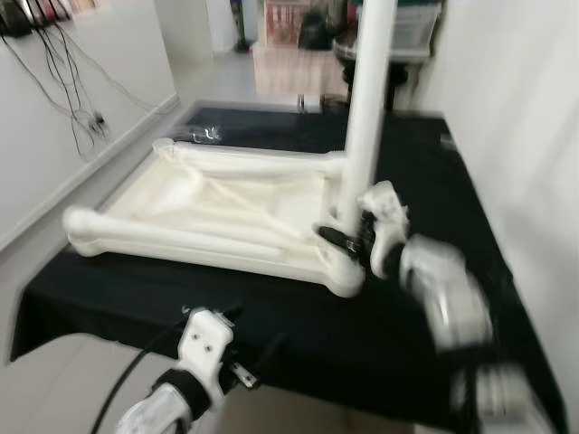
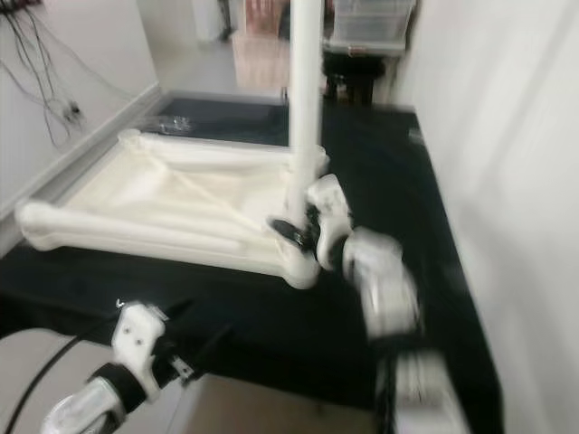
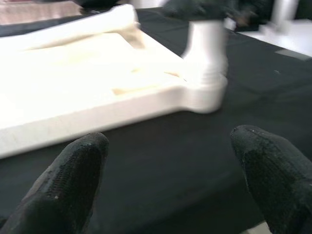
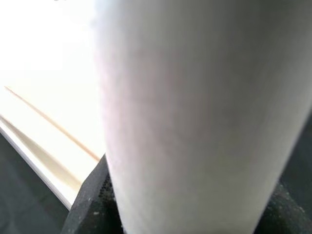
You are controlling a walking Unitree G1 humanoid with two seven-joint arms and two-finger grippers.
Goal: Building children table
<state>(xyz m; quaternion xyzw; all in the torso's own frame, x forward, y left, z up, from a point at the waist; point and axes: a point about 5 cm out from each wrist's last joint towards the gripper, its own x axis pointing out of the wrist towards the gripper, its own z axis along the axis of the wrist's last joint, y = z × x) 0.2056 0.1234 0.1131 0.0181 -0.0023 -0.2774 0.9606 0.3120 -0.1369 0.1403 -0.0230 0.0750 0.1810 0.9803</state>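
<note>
Black cloth (image 1: pixel 425 181) carries the white tabletop (image 1: pixel 208 212); white walls (image 1: pixel 81 99) flank it.

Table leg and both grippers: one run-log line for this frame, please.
table leg: upright in corner socket of tabletop | right gripper: fingers around leg base | left gripper: open, near black mat front edge

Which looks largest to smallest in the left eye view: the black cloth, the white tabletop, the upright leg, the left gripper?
1. black cloth
2. white tabletop
3. upright leg
4. left gripper, smallest although it is nearest the camera.
</note>
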